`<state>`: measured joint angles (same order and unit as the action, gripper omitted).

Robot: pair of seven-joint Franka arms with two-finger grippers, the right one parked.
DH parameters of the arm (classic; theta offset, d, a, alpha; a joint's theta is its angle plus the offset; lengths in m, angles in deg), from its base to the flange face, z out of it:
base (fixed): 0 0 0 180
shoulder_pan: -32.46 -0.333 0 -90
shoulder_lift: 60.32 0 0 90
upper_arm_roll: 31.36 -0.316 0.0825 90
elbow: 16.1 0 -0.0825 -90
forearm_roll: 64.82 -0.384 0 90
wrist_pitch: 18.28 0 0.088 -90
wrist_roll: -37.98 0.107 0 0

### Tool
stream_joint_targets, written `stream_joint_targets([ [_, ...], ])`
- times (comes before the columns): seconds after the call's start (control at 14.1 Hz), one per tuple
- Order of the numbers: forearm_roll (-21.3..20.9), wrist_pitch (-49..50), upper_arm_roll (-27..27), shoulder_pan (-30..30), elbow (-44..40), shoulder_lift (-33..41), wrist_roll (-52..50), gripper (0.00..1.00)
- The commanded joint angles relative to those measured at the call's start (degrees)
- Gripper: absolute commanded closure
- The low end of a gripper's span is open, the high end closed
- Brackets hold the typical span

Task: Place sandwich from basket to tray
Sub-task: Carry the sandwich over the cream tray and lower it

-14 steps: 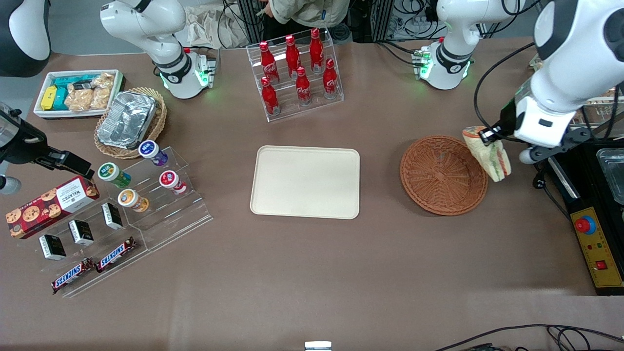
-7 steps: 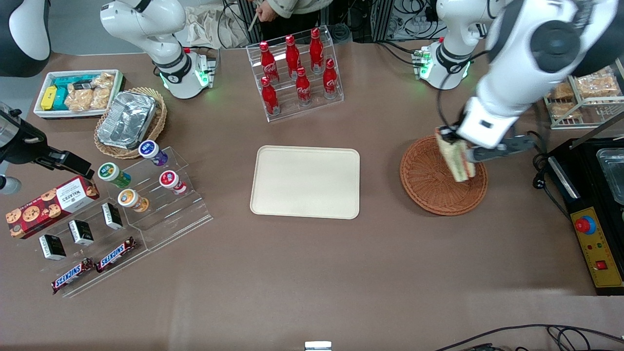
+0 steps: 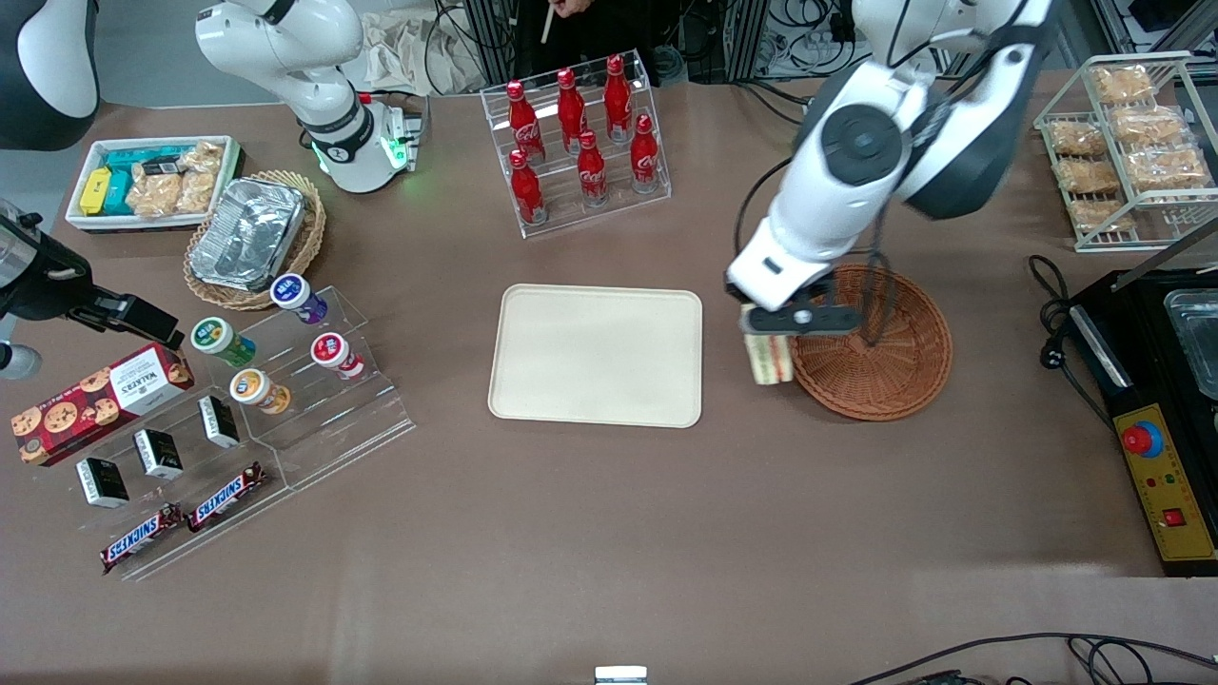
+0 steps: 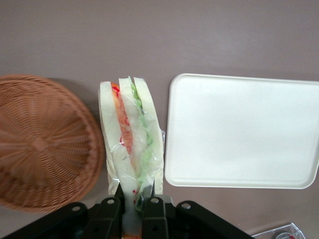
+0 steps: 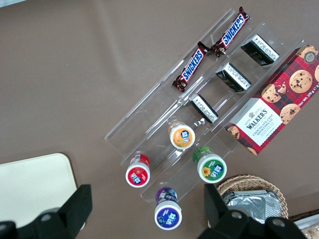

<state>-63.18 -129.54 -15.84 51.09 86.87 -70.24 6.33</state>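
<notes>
My left gripper is shut on the sandwich, a wrapped wedge of pale bread with orange and green layers. It hangs in the air over the bare table, in the gap between the reddish-brown wicker basket and the cream tray. The basket holds nothing. Nothing lies on the tray either.
A clear rack of red cola bottles stands farther from the front camera than the tray. A wire rack of bagged pastries and a black appliance sit at the working arm's end. Snack stands and a foil container lie toward the parked arm's end.
My gripper has carried the sandwich from above the basket's outer edge, across the basket, toward the tray. It now hangs just outside the basket's rim on the tray side.
</notes>
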Motion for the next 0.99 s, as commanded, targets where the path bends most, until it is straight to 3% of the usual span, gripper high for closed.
stream_joint_targets([
  [0.0, -0.59, -3.33, -0.23, 2.45, -1.29, -5.18, 0.28, 1.00],
  [0.64, -2.95, -20.91, -0.40, 7.73, 3.11, -15.82, 0.89, 0.97],
  [0.92, -4.54, -22.15, -0.31, 7.82, 3.11, -18.29, 0.89, 0.96],
])
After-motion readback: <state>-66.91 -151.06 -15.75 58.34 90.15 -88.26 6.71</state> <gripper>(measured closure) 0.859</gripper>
